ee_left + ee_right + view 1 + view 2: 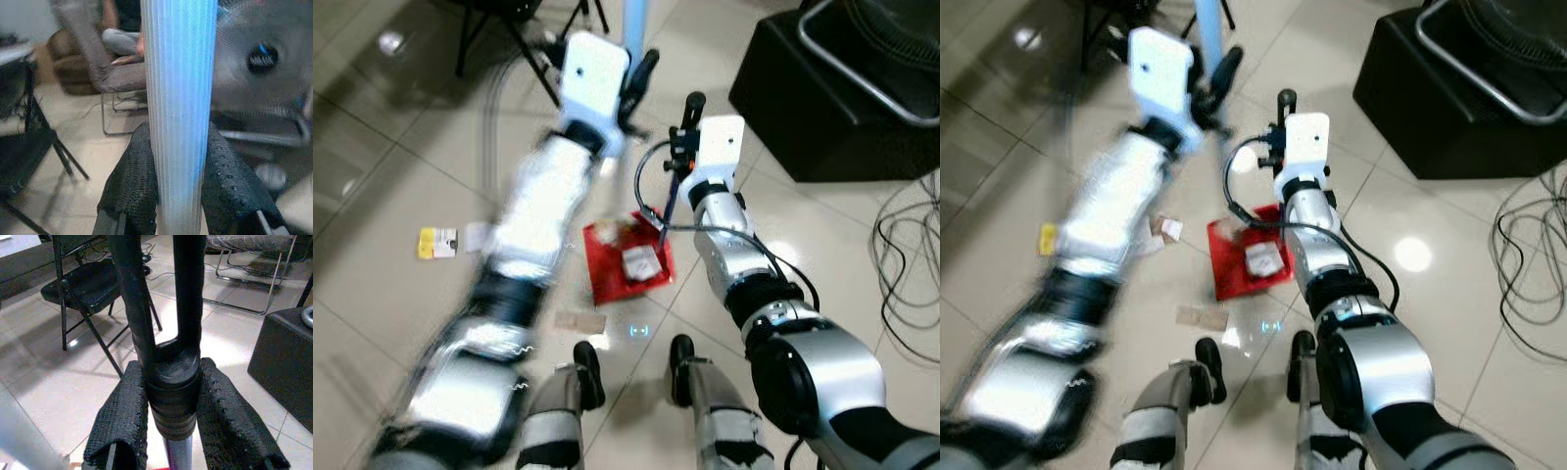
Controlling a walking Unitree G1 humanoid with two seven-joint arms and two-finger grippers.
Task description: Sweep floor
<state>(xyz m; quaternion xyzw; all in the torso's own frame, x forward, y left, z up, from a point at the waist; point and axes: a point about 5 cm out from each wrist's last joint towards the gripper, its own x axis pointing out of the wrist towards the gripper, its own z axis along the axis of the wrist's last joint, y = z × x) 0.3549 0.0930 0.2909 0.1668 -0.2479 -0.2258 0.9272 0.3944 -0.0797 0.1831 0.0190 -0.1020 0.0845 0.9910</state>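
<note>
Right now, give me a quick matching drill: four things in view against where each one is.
Things:
1. broom handle
2. dustpan handle
3. red dustpan
4. yellow scrap

Places:
a. floor, by the robot's left arm
b. right gripper
c. floor, holding litter
d. left gripper

Pairs: 1-d, 2-b, 3-c, 4-a

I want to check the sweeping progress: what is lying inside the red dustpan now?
The red dustpan holds a white crumpled wrapper. The right arm hides its right side.
</note>
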